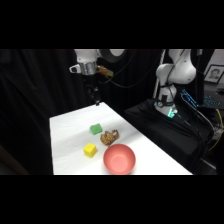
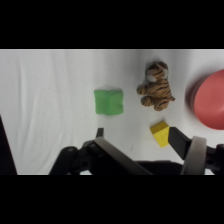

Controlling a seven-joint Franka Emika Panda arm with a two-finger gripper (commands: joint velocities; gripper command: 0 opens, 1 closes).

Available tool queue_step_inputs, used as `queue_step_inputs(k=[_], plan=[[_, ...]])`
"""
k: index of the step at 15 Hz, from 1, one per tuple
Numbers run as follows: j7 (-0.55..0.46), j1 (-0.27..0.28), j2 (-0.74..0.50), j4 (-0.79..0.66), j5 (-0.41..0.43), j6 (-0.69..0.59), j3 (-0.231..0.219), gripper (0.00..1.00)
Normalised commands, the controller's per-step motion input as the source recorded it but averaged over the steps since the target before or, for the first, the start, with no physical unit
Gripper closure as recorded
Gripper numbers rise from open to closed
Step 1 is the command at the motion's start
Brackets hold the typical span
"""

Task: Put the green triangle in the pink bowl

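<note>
At the near edge of the white table [image 1: 65,150], closest to the side camera, the pink bowl [image 1: 119,158]: round, shallow, smooth, holding nothing. Just beyond it to the left, a yellow block [image 1: 90,149]; beyond it and touching neither, a small striped tiger toy [image 1: 109,136]. A little farther still, the green triangle [image 1: 96,129], flat on the cloth, beside the toy but apart from it, well short of the bowl. At the far end of the table, hanging above the surface, the gripper [image 1: 96,101], empty and clear of every object. Seen from the wrist, the green triangle [image 2: 108,101] ahead of the fingers, well left of the middle between them, so probably a descent with a slight forward reach and a sideways shift to the left. Jaws apart, nothing between them, one finger [image 2: 181,141] high above the table, only in line with the yellow block [image 2: 160,133] in the wrist view. Green piece bright, blocky, roughly squarish from above with rounded corners, no clear long axis, wedge form not readable here. Bowl [image 2: 210,100] off to the right edge of the wrist view, past the tiger toy [image 2: 156,85].
</note>
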Motion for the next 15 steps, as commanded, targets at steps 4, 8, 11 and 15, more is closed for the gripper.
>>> queue_step_inputs(k=[4,8,11,15], plan=[[-0.33,-0.109,0.2,0.2,0.185,0.16,-0.045,0.0],[-0.28,-0.093,0.21,0.19,0.171,0.16,-0.018,0.0],[-0.21,-0.073,0.2,0.15,0.149,0.17,-0.003,0.0],[-0.2,-0.08,0.19,0.11,0.177,0.17,0.016,0.0]])
